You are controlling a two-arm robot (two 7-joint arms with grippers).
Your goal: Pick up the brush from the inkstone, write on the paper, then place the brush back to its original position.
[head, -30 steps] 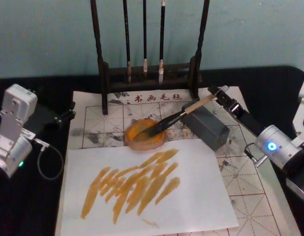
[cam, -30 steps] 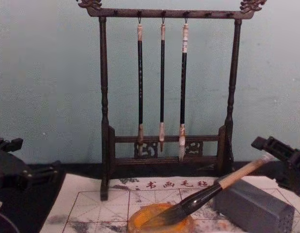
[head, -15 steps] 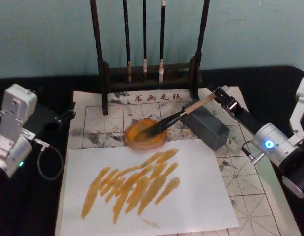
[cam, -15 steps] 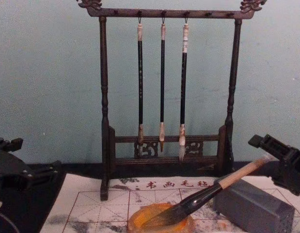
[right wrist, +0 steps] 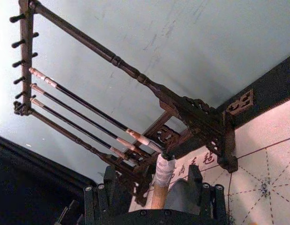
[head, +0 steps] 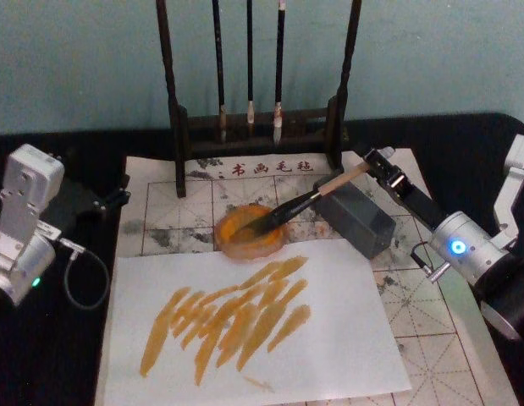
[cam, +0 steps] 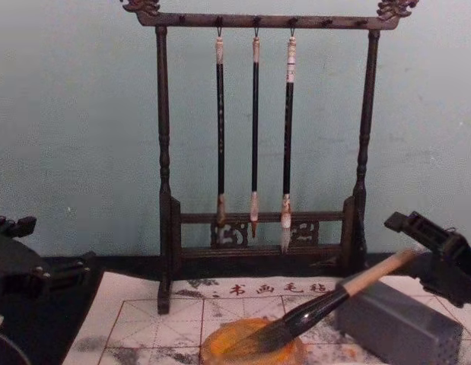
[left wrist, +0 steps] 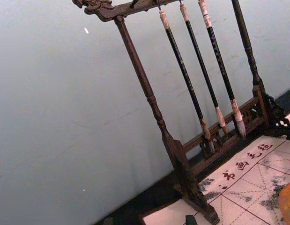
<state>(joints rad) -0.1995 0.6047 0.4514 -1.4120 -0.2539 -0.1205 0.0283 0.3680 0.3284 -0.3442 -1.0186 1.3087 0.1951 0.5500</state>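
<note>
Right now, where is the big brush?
The brush lies right of centre in the head view, tip in the orange dish, handle on the grey block, near the right gripper.

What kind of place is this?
Probably a calligraphy desk: thin brushes hang on a wooden rack, a big brush rests in an orange dish, and a grid paper has red writing.

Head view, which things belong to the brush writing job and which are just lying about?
Job: brush, orange dish under its tip, grey block, gridded paper, orange-stroked white sheet, right gripper by brush's end.
Idle: rack, three hanging brushes, left gripper parked left.
</note>
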